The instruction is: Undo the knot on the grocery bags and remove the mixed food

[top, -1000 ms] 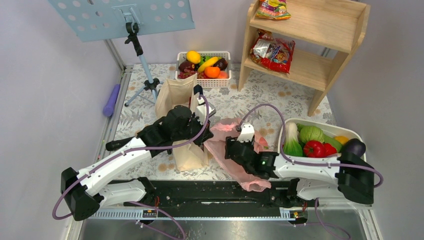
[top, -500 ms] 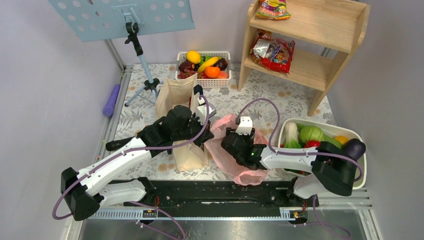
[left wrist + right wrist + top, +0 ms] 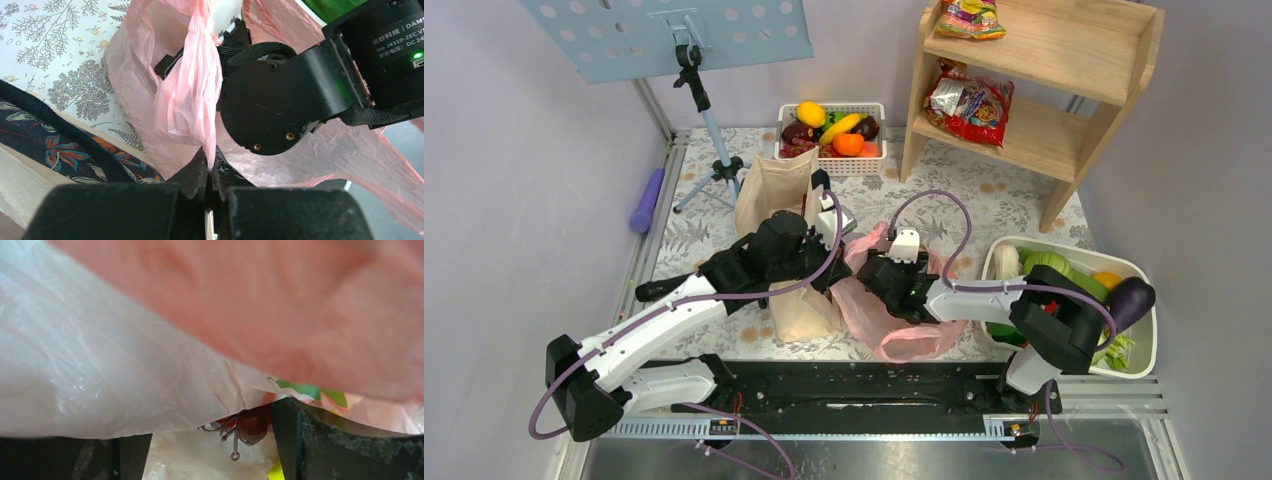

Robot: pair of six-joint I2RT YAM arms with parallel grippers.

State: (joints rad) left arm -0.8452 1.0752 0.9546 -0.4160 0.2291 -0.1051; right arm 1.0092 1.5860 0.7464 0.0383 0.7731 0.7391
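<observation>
At 3 o'clock from the tote (image 3: 809, 312), the left end effector (image 3: 210, 169) is pinching the bag (image 3: 904, 335); the right end effector (image 3: 210, 440), gaping empty inside it, is risking snagging plastic instead of the red fruit (image 3: 251, 424).

The right arm (image 3: 984, 295) swings left and reaches farther across the table. Its elbow now sits over the white tub (image 3: 1151, 340), covering vegetables (image 3: 1046, 266) that showed before. The right gripper (image 3: 879, 272) pushes deeper into the pink bag (image 3: 904, 340), whose near end bunches up shorter than earlier.
</observation>
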